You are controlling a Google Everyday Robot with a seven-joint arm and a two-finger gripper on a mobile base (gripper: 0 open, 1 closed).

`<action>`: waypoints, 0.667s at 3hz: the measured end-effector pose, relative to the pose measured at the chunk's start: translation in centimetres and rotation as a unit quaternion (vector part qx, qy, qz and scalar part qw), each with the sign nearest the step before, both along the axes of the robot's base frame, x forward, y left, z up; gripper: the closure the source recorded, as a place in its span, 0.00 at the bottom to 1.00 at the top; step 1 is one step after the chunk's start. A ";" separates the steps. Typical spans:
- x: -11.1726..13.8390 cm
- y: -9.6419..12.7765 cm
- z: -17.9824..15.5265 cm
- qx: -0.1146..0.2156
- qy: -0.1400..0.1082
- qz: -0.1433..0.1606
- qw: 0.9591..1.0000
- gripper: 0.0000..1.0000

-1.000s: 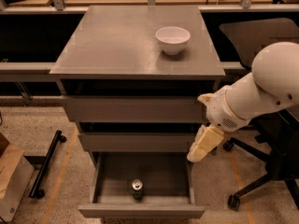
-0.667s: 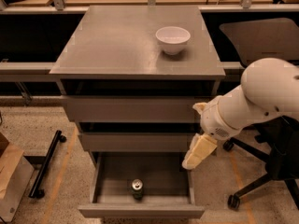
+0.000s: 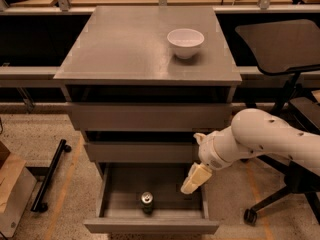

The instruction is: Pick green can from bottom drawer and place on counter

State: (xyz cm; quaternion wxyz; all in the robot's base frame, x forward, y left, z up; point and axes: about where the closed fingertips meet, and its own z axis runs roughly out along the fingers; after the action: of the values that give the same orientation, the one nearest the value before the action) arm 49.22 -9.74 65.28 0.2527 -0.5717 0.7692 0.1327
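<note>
Camera view: gripper (image 3: 193,181) hangs over the right side of the bottom drawer (image 3: 150,227), wide open. I'd slide left, then drop straight onto the green can (image 3: 146,200).

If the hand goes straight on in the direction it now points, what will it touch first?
Probably the floor of the open bottom drawer, a little beside the green can rather than the can itself. The hand hangs over the drawer's right part in the picture, pointing down and left. Depth is unclear.

The white arm (image 3: 260,139) extends from the right, its gripper (image 3: 192,180) angled downward at lower centre.
</note>
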 end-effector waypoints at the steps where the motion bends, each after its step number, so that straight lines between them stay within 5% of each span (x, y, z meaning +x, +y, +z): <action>1: -0.2 0.1 -0.2 -0.003 0.004 0.001 1.000 0.00; 2: 0.6 1.3 -1.4 -0.002 -0.006 0.005 1.000 0.00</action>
State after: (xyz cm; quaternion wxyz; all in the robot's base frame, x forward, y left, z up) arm 49.86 -8.41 63.88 0.2551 -0.5767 0.7654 0.1288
